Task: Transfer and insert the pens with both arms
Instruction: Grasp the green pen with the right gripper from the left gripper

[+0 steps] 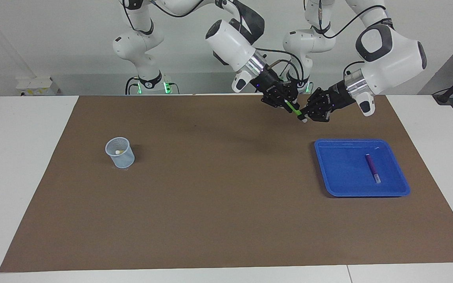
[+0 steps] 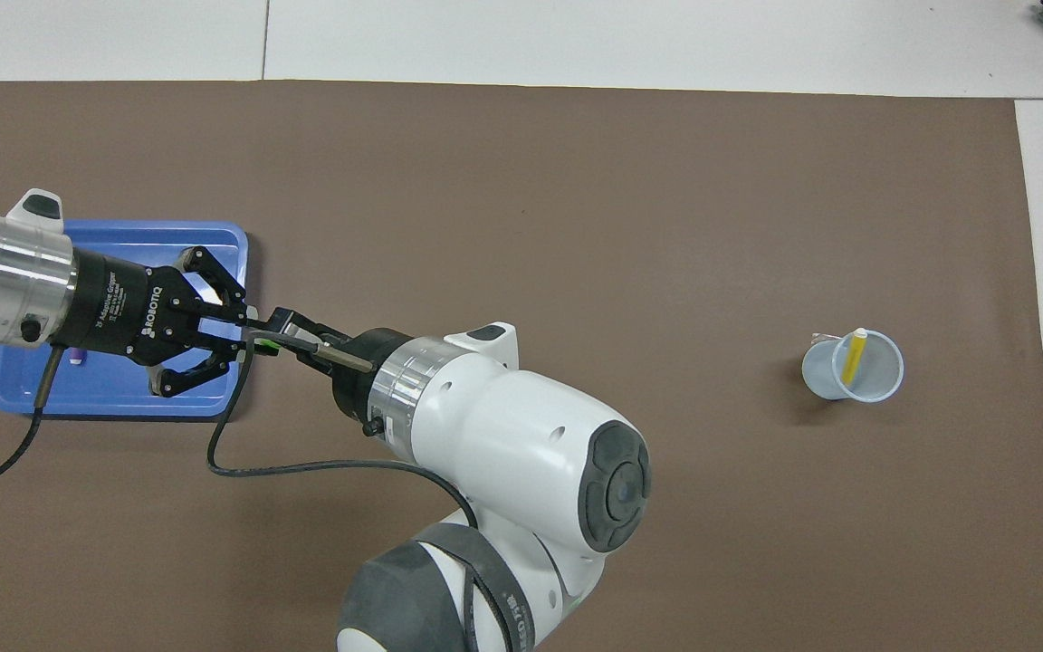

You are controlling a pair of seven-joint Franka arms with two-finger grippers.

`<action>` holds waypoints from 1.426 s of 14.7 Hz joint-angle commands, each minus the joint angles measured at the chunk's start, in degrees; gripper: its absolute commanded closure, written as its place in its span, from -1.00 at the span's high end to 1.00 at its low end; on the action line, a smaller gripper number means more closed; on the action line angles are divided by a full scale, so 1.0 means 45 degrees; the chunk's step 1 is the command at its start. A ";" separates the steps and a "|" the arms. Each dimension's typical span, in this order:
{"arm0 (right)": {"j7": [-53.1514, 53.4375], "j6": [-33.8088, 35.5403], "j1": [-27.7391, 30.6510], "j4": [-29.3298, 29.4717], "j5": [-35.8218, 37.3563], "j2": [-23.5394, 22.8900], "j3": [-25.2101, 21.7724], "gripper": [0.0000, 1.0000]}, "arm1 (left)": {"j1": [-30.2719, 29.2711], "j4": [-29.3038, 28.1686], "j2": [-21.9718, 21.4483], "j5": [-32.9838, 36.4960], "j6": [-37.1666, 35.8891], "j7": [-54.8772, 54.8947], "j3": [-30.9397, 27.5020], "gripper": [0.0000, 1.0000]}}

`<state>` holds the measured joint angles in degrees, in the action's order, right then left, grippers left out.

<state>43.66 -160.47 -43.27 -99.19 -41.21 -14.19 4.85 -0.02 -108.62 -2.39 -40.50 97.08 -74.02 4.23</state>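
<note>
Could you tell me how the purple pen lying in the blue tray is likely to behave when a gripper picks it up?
The slim purple pen looks rigid and probably light. Its round body lying flat in the blue plastic tray may roll if nudged, though the rim should contain it.

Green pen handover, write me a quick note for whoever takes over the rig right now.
Left gripper: shut on the green pen, in the air above the mat, near the robots' edge.
Right gripper: still closing on the same green pen at its other end, mid-handover.
Yellow pen: already standing in the cup toward the right arm's end.
Purple pen: lying in the blue tray toward the left arm's end, untouched.
Done: one pen inserted.
Left: left gripper releases, right arm puts the green pen in the cup, then the purple pen follows.
</note>
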 commanded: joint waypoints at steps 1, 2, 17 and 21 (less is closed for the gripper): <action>-0.0190 0.0250 0.0104 -0.0283 0.0173 0.0106 0.0095 -1.00 | 0.0102 -0.0295 -0.0484 -0.0200 0.0027 -0.0152 -0.0099 -1.00; -0.0190 0.0230 0.0104 -0.0283 0.0173 0.0106 0.0095 -1.00 | 0.0102 -0.0295 -0.0485 -0.0200 0.0027 -0.0152 -0.0080 -1.00; -0.0696 0.0190 0.0279 -0.0282 0.0173 0.0106 0.0075 -1.00 | -0.0034 -0.0295 -0.0739 -0.0103 -0.0012 -0.0035 -0.0118 -0.53; -0.1205 0.0639 0.0455 -0.0283 0.0173 0.0106 0.0056 -1.00 | 0.0024 -0.0295 -0.0817 -0.0083 -0.0051 -0.0055 -0.0099 -0.52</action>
<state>39.82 -159.42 -42.18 -99.96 -41.21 -14.20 4.78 -0.13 -108.61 -4.63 -40.54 97.05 -74.00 4.08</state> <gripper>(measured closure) 0.784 0.797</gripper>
